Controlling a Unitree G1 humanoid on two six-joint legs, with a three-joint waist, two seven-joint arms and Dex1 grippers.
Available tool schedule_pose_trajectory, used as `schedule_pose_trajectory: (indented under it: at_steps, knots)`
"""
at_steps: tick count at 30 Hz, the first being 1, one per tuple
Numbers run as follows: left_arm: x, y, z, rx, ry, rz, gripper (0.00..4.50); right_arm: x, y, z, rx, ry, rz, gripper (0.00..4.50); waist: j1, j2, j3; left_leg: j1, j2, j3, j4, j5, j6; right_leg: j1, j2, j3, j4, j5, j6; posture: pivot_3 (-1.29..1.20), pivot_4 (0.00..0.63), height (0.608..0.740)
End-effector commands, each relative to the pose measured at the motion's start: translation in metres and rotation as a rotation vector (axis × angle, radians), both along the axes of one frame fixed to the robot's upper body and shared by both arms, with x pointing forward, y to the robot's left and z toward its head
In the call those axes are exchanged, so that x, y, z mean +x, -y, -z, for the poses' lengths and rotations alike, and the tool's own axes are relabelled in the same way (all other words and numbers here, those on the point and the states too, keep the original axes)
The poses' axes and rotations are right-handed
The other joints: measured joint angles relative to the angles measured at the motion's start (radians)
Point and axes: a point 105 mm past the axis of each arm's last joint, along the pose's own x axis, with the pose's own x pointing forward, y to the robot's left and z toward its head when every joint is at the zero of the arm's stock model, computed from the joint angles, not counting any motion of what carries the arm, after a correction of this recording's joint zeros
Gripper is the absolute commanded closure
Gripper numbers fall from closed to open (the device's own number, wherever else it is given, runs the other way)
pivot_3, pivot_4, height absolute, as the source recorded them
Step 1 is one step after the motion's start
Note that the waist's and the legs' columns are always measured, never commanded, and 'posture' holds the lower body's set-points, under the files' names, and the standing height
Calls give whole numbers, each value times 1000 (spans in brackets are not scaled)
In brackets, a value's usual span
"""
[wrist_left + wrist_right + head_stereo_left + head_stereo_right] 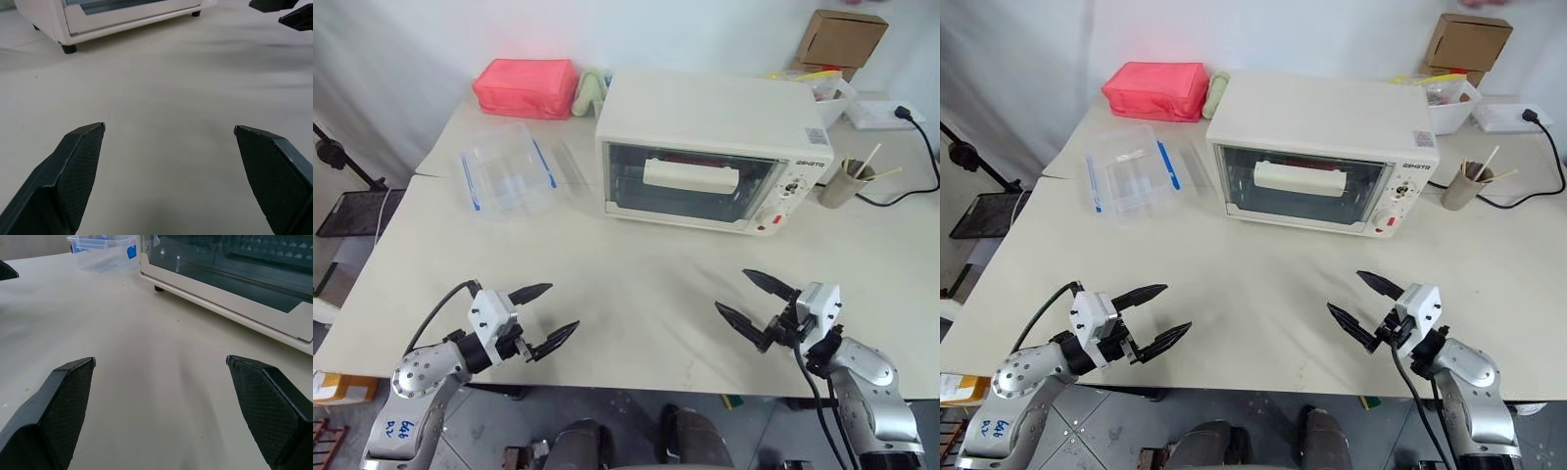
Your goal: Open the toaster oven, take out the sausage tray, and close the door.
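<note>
The cream-white boxy toaster oven [715, 147] stands toward twelve o'clock on the pale table [626, 284], its front facing the robot. Its wide glass-paned door [690, 183] with the cream frame is shut, and the long white bar handle [690, 177] runs across the upper middle of the glass. The knobs and a red dot sit on the panel at the three o'clock end of the front. Through the glass only dark rack shapes can be made out, so the sausage tray cannot be told apart inside.

The left gripper [543, 316] hovers over the near edge of the table at about seven o'clock, its two black fingers spread wide and holding nothing. The right gripper [752, 299] hovers at about five o'clock, likewise spread wide and empty (the two point inward, toward each other). Both are well apart from the oven, with bare tabletop between them and the door. The left wrist view looks between that arm's own fingers [73, 171] across the table to the oven's lower edge and one of its dark feet.

At ten o'clock from the oven lies a clear plastic container with blue clips [507, 171], and behind it, toward eleven o'clock, a pink box [526, 87] rests beside a pale green rolled cloth [590, 91]. At three o'clock of the oven stands a grey cup holding wooden sticks [847, 181], with a black cable [925, 147] curving round it. A brown cardboard box [842, 39] sits at the far one o'clock corner.
</note>
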Motion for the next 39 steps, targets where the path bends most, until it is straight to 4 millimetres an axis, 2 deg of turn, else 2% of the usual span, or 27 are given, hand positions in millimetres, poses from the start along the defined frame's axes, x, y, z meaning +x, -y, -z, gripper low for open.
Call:
schedule_pose_trajectory:
  at_steps: [1, 9, 14, 21, 26, 31, 36, 39]
  knots:
    - [1, 0, -12, 2, 62, -14, 13, 4, -4, -12, 28, 15, -33, 0, -3, 0, 0, 0, 0, 0, 0, 0, 0, 0, 0, 0, 0, 0, 0, 0, 150, 740]
    - [11, -9, -45, -90, 98, 12, 13, 26, -21, -67, 131, 61, -108, 0, -8, 0, 0, 0, 0, 0, 0, 0, 0, 0, 0, 0, 1, 0, 0, 0, 150, 740]
    - [9, -15, -67, -185, 109, 113, 13, 40, -31, -86, 138, 84, -137, 0, -8, 0, 0, -1, 0, -1, 0, 0, 0, 0, 0, -2, 0, 0, 0, 0, 150, 740]
    - [10, -14, -67, -207, 80, 156, 13, 43, -45, -105, 145, 184, -189, 0, -9, 0, 0, -1, -1, 0, 0, 0, 0, 0, 1, -6, 0, 0, 0, 0, 150, 740]
    - [10, -11, -66, -222, 66, 159, 13, 32, -54, -100, 116, 217, -239, 0, -9, 0, 0, -1, -1, 0, 1, 1, 1, 0, 2, -6, 1, 0, 0, 0, 150, 740]
    - [12, -11, -66, -242, 60, 156, 13, 28, -47, -90, 112, 176, -220, 0, -9, 0, 0, -1, -1, 0, 1, 1, 1, 0, 2, -6, 0, 0, 0, 0, 150, 740]
    - [11, -8, -65, -243, 53, 192, 13, 42, -34, -81, 97, 123, -134, 0, -10, 0, 0, -1, -1, 0, 2, 1, 0, 0, 2, -6, 1, 0, 0, 0, 150, 740]
    - [11, -5, -66, -245, 59, 212, 13, 49, -32, -89, 100, 174, -117, 0, -10, 0, 0, -1, -1, 0, 2, 1, 0, 0, 2, -6, 1, 0, 0, 0, 150, 740]
